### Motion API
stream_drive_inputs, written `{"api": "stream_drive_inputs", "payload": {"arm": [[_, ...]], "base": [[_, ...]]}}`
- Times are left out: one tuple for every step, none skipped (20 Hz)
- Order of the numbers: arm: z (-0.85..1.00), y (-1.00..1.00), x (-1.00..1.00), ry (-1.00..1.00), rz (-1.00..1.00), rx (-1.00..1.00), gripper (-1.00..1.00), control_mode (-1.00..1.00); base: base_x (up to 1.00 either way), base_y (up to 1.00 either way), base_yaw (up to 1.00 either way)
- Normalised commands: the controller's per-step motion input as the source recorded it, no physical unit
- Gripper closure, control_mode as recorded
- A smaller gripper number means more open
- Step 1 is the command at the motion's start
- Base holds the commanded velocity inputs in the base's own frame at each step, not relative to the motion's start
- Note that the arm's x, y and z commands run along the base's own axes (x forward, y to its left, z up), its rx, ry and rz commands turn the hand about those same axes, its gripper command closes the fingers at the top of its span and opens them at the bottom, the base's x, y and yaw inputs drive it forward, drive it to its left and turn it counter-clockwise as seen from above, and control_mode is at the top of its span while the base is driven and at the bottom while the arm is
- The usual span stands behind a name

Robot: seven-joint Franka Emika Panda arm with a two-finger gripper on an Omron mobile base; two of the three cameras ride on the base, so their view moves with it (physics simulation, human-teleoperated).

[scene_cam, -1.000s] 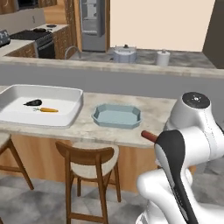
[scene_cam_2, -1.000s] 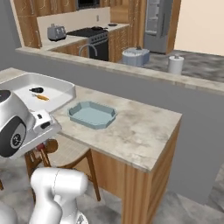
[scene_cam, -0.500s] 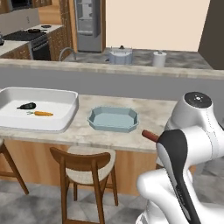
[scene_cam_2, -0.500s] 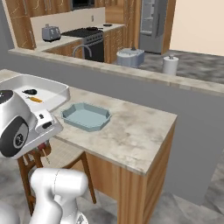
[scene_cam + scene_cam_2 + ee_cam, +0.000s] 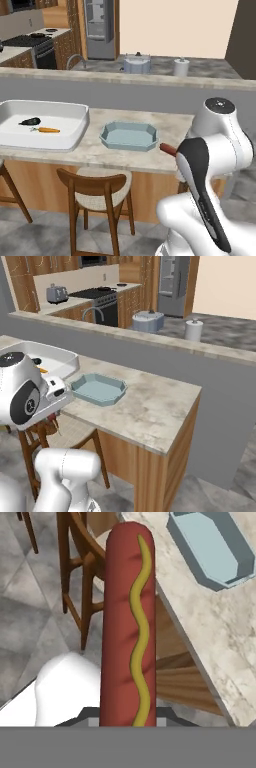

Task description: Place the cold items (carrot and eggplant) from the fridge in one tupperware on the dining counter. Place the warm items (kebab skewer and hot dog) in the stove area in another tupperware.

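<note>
Gripping hot dog [image 5: 127, 627] — sticks straight out from hand [image 5: 125, 719].

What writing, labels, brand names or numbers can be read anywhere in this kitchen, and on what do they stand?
None: no readable text stands on anything in these pictures.
The red hot dog with a yellow mustard line, held in the pincer, bears no writing.
The pale blue plastic tub and the big white tub are plain.
The steel fridge and the toaster show no legible brand.

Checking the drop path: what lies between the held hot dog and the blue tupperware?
Bare marble counter between hot dog and blue tupperware, seen in the hand view; a wooden stool stands below the counter edge.
</note>
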Motion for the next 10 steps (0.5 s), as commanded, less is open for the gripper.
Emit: {"api": "stream_drive_inputs", "payload": {"arm": [[0.41, 0.16, 1.0, 0.28, 0.03, 0.0, 1.0, -1.0], [0.39, 0.22, 1.0, 0.36, 0.02, 0.0, 1.0, -1.0], [0.35, 0.26, 1.0, 0.36, 0.0, 0.0, 1.0, -1.0], [0.26, 0.27, 1.0, 0.38, 0.0, 0.0, 1.0, -1.0], [0.11, 0.27, 1.0, 0.38, 0.0, 0.0, 1.0, -1.0], [0.0, 0.23, 1.0, 0.33, 0.0, 0.0, 1.0, -1.0], [0.0, 0.18, 1.0, 0.24, 0.0, 0.0, 1.0, -1.0], [-0.06, 0.16, 1.0, 0.22, 0.0, 0.0, 1.0, -1.0], [-0.1, 0.16, 0.95, 0.16, 0.0, 0.0, 1.0, -1.0], [-0.17, 0.14, 0.89, 0.06, 0.0, 0.0, 1.0, -1.0]], "base": [[0.0, 0.0, 0.0], [0.0, 0.0, 0.0], [0.0, 0.0, 0.0], [0.0, 0.0, 0.0], [0.0, 0.0, 0.0], [0.0, 0.0, 0.0], [0.0, 0.0, 0.0], [0.0, 0.0, 0.0], [0.0, 0.0, 0.0], [0.0, 0.0, 0.0]]}}
